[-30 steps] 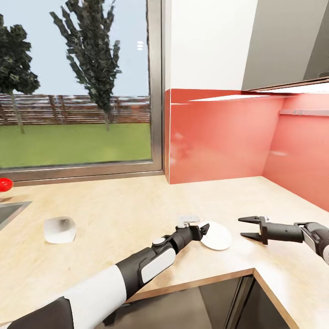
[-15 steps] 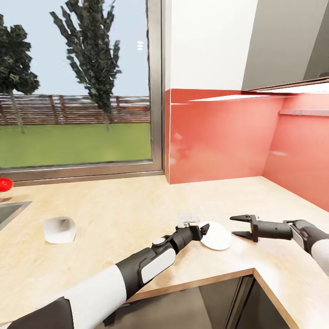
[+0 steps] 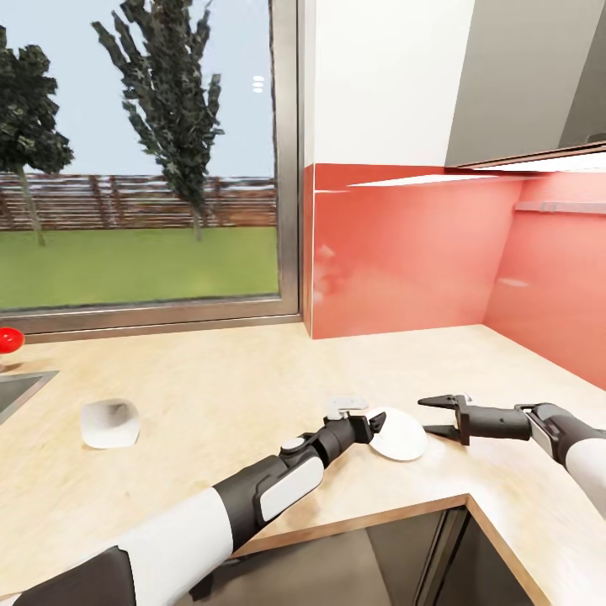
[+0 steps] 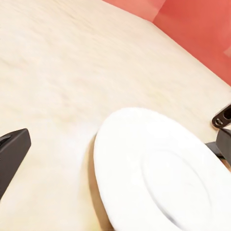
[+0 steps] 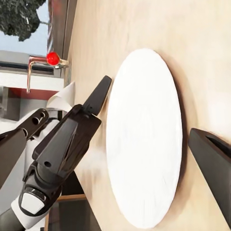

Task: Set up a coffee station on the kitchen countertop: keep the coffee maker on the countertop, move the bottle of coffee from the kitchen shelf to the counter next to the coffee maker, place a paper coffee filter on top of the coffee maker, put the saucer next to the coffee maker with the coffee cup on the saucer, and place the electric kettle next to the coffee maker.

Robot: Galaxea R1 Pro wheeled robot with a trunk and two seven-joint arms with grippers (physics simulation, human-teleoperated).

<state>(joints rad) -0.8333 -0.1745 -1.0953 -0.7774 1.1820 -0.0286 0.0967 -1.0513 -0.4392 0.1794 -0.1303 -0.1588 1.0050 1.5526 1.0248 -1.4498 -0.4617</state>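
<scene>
**Between two grippers: the saucer near the counter's front corner**

On the light wood-grain kitchen countertop [image 3: 227, 379], the small flat round white saucer [image 3: 398, 434] lies near the front edge, tilted a little off the wood. Our left gripper [image 3: 371, 421] sits at the saucer's window-side rim; we cannot tell whether its fingers are pinched on that rim. Our right gripper [image 3: 436, 416] points at the saucer's opposite side, jaws apart, just beside the rim, not touching. As we judge it, the left arm is nearer. The white crumpled paper coffee filter [image 3: 109, 422] lies well apart from the saucer, toward the sink.
</scene>
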